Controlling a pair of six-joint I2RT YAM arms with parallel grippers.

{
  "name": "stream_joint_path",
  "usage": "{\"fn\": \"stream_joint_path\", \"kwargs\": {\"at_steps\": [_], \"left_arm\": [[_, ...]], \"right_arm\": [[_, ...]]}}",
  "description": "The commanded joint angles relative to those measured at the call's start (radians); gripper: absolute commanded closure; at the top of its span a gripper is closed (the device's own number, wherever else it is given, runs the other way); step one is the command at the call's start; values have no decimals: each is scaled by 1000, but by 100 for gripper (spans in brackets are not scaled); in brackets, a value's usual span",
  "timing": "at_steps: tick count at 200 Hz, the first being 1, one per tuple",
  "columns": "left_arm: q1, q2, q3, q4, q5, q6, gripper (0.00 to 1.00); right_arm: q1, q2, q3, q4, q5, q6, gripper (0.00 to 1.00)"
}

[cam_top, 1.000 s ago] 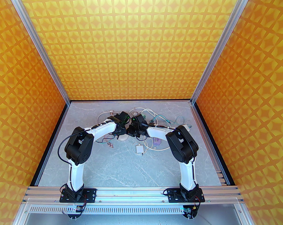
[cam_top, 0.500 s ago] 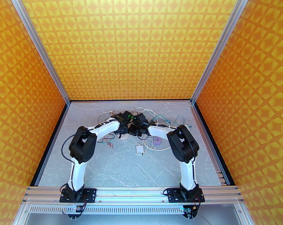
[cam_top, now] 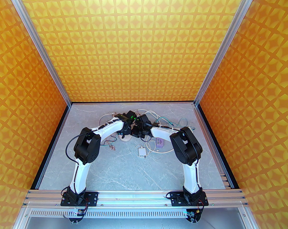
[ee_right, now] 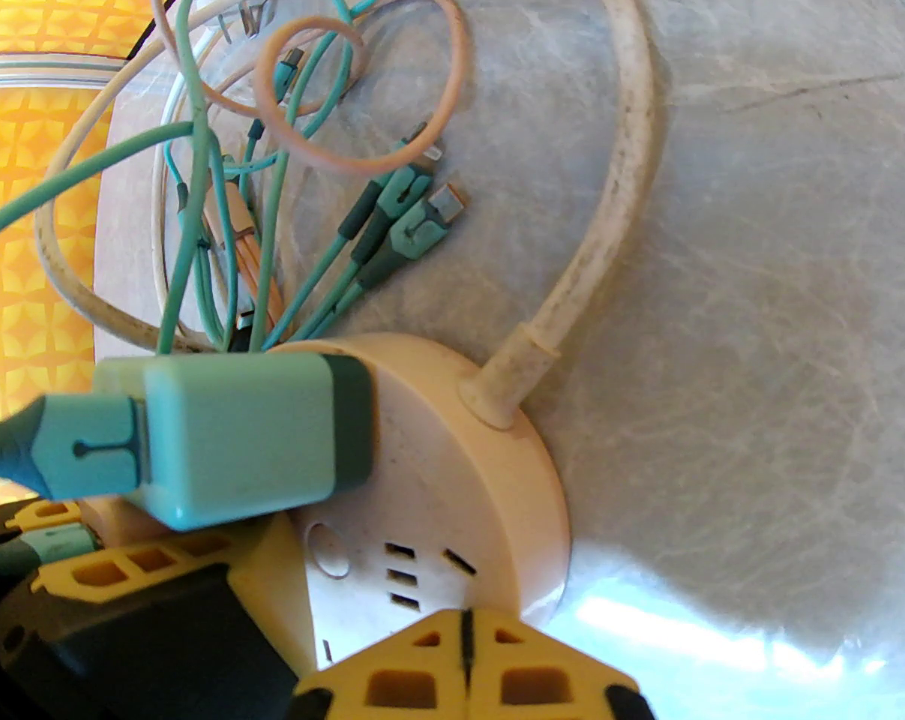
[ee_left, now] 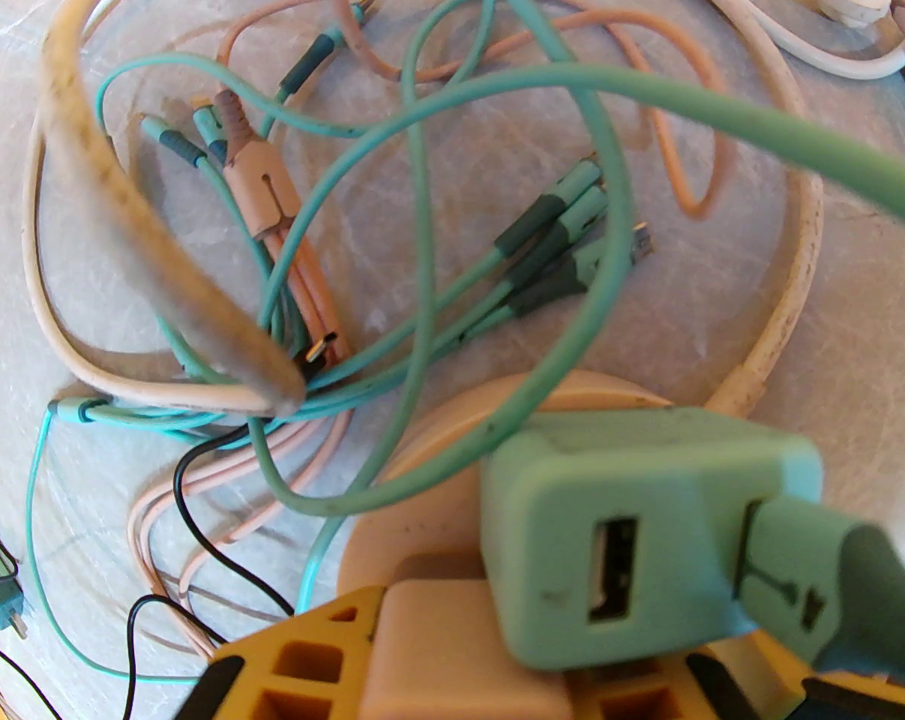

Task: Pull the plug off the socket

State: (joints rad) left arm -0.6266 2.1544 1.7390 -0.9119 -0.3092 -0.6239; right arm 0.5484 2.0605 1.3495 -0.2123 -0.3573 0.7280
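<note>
- Plug point(ee_left: 647, 537): pale green USB charger block, standing against the face of the socket point(ee_right: 437, 492). Its dark end meets the face. Cannot tell whether the prongs are fully seated.
- Green cable point(ee_left: 804, 567) is pushed into one of the plug's ports. The second port is bare.
- Socket: round cream puck on the table point(cam_top: 124, 166), mid-width and toward the far side. Its cream cord point(ee_right: 609, 214) loops away from the rim.
- Left gripper point(ee_left: 512, 679): yellow fingers point(ee_left: 302, 657) partly closed, right at the plug. A cream block point(ee_left: 437, 649) lies between them, with the plug just above. Cannot tell which of the two they clamp.
- Right gripper point(ee_right: 467, 664): fingers pressed together with nothing between, tips at the socket's near rim.
- Beyond the socket is a tangle of loose leads: green connector ends point(ee_right: 400, 207) and a peach loop point(ee_right: 452, 64).
- Nearer the arm bases, right of centre: white charger point(cam_top: 142, 151) and purple adapter point(cam_top: 160, 142), each apart from the socket.
</note>
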Motion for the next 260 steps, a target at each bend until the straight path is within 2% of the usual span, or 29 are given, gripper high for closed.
{"fn": "stream_joint_path", "kwargs": {"at_steps": [1,28,60,98,150,178,242,260], "left_arm": [[-54,-50,-91,35,52,-19,85],[30,-125,-197,145,175,-54,85],[17,-108,-209,129,172,-52,85],[2,-89,-209,132,171,-68,85],[1,-96,-209,133,172,-68,85],[2,-96,-210,134,171,-68,85],[-7,-85,-110,64,150,-31,86],[-4,-90,-113,83,200,-44,86]], "right_arm": [[47,87,-18,-107,106,13,96],[48,82,-16,-104,103,11,96],[41,22,-70,29,45,49,95],[28,-48,-154,299,-87,232,95],[29,-16,-188,523,-187,427,97],[28,19,-146,343,-154,357,98],[29,106,-162,158,-26,236,98],[28,110,-161,150,-21,228,98]]}}
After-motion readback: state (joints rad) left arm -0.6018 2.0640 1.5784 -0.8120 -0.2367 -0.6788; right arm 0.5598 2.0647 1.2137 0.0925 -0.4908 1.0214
